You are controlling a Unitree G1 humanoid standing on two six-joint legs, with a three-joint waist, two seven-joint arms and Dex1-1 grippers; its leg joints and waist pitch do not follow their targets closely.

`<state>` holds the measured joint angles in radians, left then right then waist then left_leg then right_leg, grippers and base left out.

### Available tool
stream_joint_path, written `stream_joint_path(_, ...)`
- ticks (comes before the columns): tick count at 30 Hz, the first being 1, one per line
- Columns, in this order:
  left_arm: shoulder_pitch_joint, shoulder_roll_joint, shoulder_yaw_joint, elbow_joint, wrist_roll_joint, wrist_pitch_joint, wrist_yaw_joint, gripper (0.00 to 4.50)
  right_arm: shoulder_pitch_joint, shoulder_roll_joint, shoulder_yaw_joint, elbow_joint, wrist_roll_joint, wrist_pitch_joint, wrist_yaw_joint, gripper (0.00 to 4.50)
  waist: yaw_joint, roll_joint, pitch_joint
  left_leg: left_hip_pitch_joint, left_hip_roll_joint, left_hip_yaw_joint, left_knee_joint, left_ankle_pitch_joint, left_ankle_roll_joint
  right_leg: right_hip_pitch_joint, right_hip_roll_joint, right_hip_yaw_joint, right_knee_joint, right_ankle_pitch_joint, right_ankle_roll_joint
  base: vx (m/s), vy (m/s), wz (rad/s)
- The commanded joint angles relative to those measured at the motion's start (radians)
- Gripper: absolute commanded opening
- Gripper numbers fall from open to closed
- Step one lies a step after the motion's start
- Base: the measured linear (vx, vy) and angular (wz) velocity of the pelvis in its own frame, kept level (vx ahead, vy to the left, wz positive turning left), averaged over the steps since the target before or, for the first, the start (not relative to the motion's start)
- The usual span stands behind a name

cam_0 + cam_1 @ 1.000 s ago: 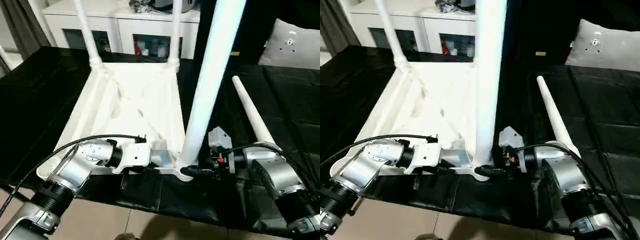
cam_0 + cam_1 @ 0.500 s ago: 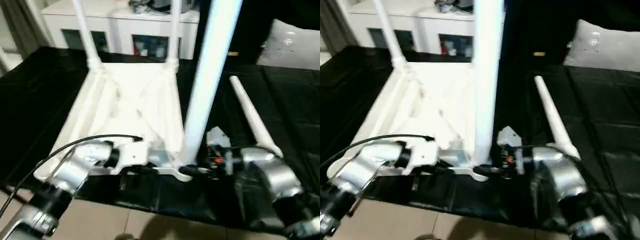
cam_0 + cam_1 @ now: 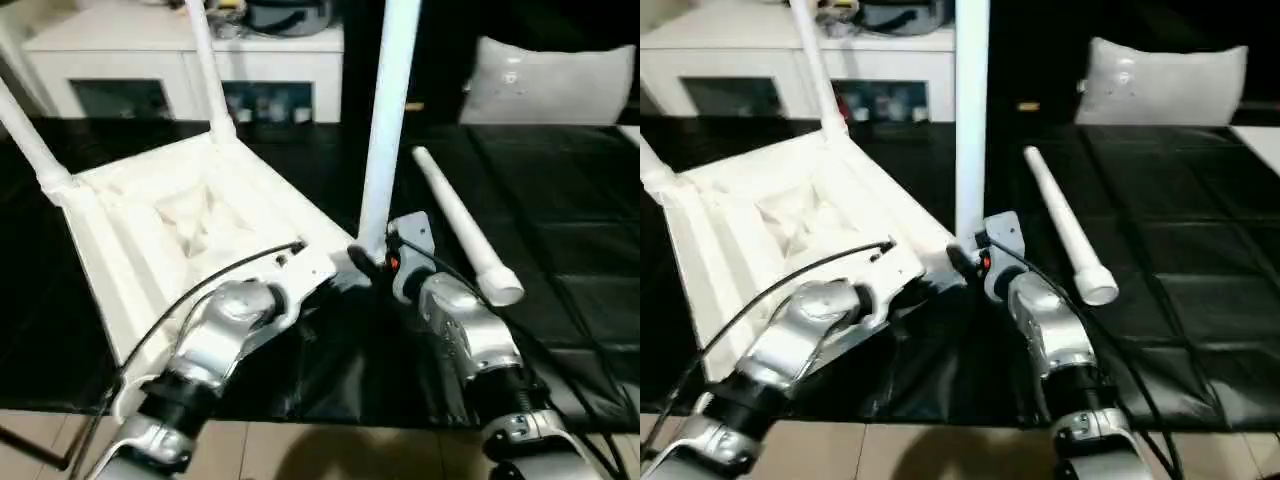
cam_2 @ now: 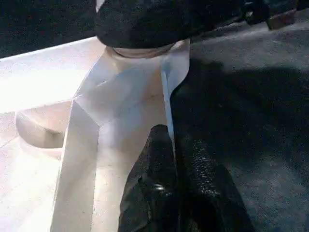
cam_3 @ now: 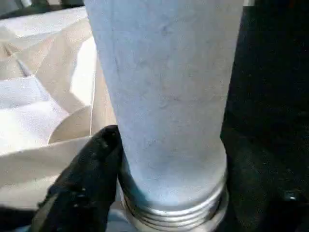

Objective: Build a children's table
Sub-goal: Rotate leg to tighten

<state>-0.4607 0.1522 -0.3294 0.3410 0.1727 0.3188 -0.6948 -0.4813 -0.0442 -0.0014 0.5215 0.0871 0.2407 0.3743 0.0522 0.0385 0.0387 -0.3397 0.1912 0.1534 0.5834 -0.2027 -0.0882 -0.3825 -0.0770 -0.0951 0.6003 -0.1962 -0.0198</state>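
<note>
The upside-down table top lies on the black-covered work surface, its ribbed underside facing up, and its near edge is partly hidden behind the robot's silver forearms. Three legs stand in corner sockets: one far leg is cut off by the picture's upper edge, the other by its left edge, and the near leg also runs out of the frame at the top. The socket under that near leg is largely covered by the two grippers, so how deep the leg sits cannot be judged, though the right wrist view shows a threaded ring at its base just above the socket. The left gripper reaches in low from the left, its two black fingers pressed together on the thin rim wall of the table top beside that corner. The right gripper comes in level from the right, its fingers apart and clasped around the foot of the near leg, one finger visible on one side and the other lost in darkness. The fourth leg lies loose on the black cover to the right of the right forearm, its thick end toward the robot.
</note>
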Motion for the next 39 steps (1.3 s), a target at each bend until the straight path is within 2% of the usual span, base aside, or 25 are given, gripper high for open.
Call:
stream_joint_path(1,-0.010,-0.013,-0.076,-0.021,0.007,-0.053,-0.037,0.00,0.010,0.013,0.034,0.026,0.013,-0.015,0.028,3.64,0.009,-0.001,-0.053,-0.008,0.034,-0.004,-0.071,-0.187,0.044,0.038,-0.071,0.058,-0.083,-0.238,-0.170,0.000,0.000,0.00)
stream_joint_path(2,-0.009,-0.009,-0.076,-0.023,0.009,-0.054,-0.039,0.00,0.013,0.011,0.034,0.025,0.014,-0.019,0.032,3.77,0.016,-0.001,-0.055,-0.011,0.033,-0.002,-0.068,-0.152,0.052,0.042,-0.070,0.058,-0.076,-0.175,-0.187,0.000,0.000,0.00)
stream_joint_path(6,0.000,0.029,-0.056,-0.021,0.015,-0.061,-0.042,0.00,0.051,-0.028,0.028,-0.016,0.032,-0.059,0.092,3.96,0.030,0.000,-0.061,-0.019,0.034,-0.002,-0.063,-0.077,0.072,0.051,-0.071,0.056,-0.061,-0.062,-0.206,0.000,0.000,0.00)
stream_joint_path(7,0.001,0.032,-0.054,-0.021,0.016,-0.063,-0.043,0.00,0.055,-0.032,0.027,-0.021,0.032,-0.061,0.100,4.24,0.034,0.001,-0.061,-0.020,0.033,-0.002,-0.061,-0.068,0.079,0.051,-0.070,0.056,-0.060,-0.045,-0.206,0.000,0.000,0.00)
stream_joint_path(11,0.003,0.077,-0.038,-0.013,0.003,-0.088,-0.071,0.00,0.102,-0.105,0.029,-0.076,0.039,-0.076,0.206,4.42,0.037,0.001,-0.056,-0.019,0.035,-0.001,-0.065,-0.121,0.073,0.051,-0.070,0.055,-0.067,-0.102,-0.195,0.000,0.000,0.00)
stream_joint_path(13,0.004,0.115,-0.036,-0.009,-0.010,-0.116,-0.107,0.00,0.127,-0.173,0.041,-0.109,0.054,-0.086,0.308,4.42,0.036,0.000,-0.054,-0.019,0.035,-0.001,-0.067,-0.149,0.067,0.051,-0.070,0.055,-0.073,-0.149,-0.187,0.000,0.000,0.00)
stream_joint_path(16,0.006,0.147,-0.036,-0.007,-0.021,-0.144,-0.148,0.00,0.139,-0.233,0.050,-0.131,0.062,-0.092,0.389,4.42,0.037,0.000,-0.053,-0.019,0.034,-0.002,-0.068,-0.163,0.068,0.051,-0.070,0.054,-0.076,-0.171,-0.181,0.000,0.000,0.00)
stream_joint_path(22,0.013,0.223,-0.051,-0.005,-0.040,-0.202,-0.257,0.00,0.136,-0.353,0.052,-0.159,0.083,-0.102,0.554,4.42,0.040,-0.005,-0.057,-0.021,0.034,-0.001,-0.061,-0.120,0.094,0.052,-0.070,0.053,-0.069,-0.139,-0.197,0.000,0.000,0.00)
stream_joint_path(25,0.019,0.281,-0.075,-0.012,-0.071,-0.264,-0.369,0.00,0.124,-0.416,0.074,-0.172,0.090,-0.119,0.648,4.42,0.043,-0.009,-0.058,-0.021,0.034,-0.001,-0.059,-0.107,0.106,0.053,-0.069,0.052,-0.065,-0.122,-0.208,0.000,0.000,0.00)
stream_joint_path(28,0.021,0.300,-0.081,-0.015,-0.081,-0.290,-0.404,0.00,0.124,-0.437,0.092,-0.184,0.097,-0.130,0.703,4.42,0.044,-0.006,-0.057,-0.019,0.038,0.002,-0.058,-0.110,0.112,0.047,-0.068,0.052,-0.064,-0.117,-0.217,0.000,0.000,0.00)
stream_joint_path(31,0.020,0.332,-0.097,-0.022,-0.092,-0.330,-0.476,0.00,0.118,-0.467,0.126,-0.198,0.112,-0.150,0.812,4.42,0.052,-0.012,-0.057,-0.019,0.041,0.003,-0.059,-0.114,0.117,0.047,-0.070,0.052,-0.061,-0.126,-0.222,0.000,0.000,0.00)
stream_joint_path(37,0.022,0.342,-0.117,-0.045,-0.117,-0.356,-0.542,0.00,0.098,-0.456,0.167,-0.194,0.124,-0.135,0.894,4.42,0.064,-0.013,-0.058,-0.018,0.042,0.003,-0.055,-0.099,0.112,0.043,-0.070,0.055,-0.053,-0.095,-0.237,0.000,0.000,0.00)
stream_joint_path(39,0.024,0.342,-0.122,-0.054,-0.123,-0.359,-0.555,0.00,0.092,-0.445,0.178,-0.187,0.120,-0.133,0.896,4.14,0.066,-0.015,-0.056,-0.017,0.042,0.004,-0.056,-0.112,0.105,0.042,-0.070,0.055,-0.055,-0.119,-0.231,0.000,0.000,0.00)
